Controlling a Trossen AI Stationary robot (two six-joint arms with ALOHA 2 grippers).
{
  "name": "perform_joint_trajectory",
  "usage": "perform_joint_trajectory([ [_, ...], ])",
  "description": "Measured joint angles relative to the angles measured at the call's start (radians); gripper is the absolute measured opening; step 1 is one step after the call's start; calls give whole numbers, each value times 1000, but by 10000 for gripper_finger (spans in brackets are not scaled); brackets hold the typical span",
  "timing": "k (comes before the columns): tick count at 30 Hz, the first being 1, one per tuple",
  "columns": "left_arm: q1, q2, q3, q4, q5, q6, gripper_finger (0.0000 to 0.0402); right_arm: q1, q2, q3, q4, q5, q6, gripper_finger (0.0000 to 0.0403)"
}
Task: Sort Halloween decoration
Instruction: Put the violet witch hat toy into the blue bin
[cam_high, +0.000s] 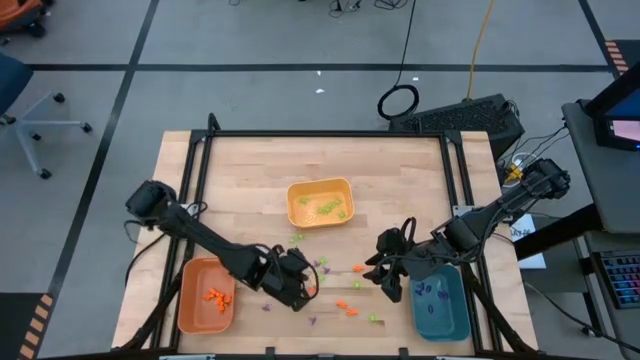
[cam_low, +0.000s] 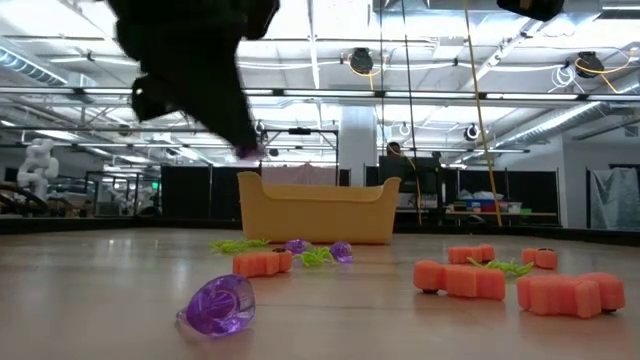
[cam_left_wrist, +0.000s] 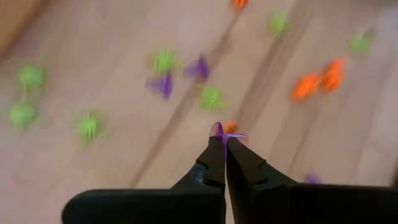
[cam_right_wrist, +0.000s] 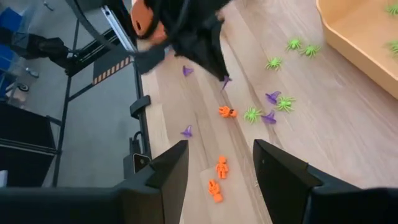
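Tiny orange, light green and purple Halloween pieces lie scattered on the wooden table between the trays: orange ones (cam_high: 346, 308), green ones (cam_high: 297, 238), purple ones (cam_high: 322, 265). My left gripper (cam_high: 305, 286) is over the near-middle of the table, just right of the orange tray (cam_high: 190, 310), and is shut on one purple piece (cam_left_wrist: 219, 131). My right gripper (cam_high: 386, 276) hovers open next to the teal tray (cam_high: 440, 322), its fingers (cam_right_wrist: 168, 171) apart over orange pieces (cam_right_wrist: 221, 167). It touches nothing. My left gripper pinches a tiny purple piece (cam_left_wrist: 217, 130) between its two fingertips, and only a small bit shows past them. The fingers slant down from the table's left. The piece is lifted clear of the table, as the low view shows (cam_low: 248, 152).
The yellow tray (cam_high: 345, 187) sits at the table's middle and holds green pieces. The orange tray holds orange pieces (cam_high: 215, 296), the teal tray purple ones (cam_high: 432, 290). Close to the low camera lie a purple piece (cam_low: 218, 305) and orange pieces (cam_low: 460, 280). Cables and a black box lie beyond the far edge.
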Motion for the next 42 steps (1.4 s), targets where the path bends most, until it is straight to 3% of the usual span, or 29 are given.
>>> perform_joint_trajectory([
  [17,40,-273,0,27,-255,20,0,0,0,0,97,91,-5,169],
  [35,40,-311,0,727,-467,327,0,-8,0,0,165,140,13,168],
  [42,40,-311,0,874,-489,453,0,-8,0,0,268,210,-33,168],
])
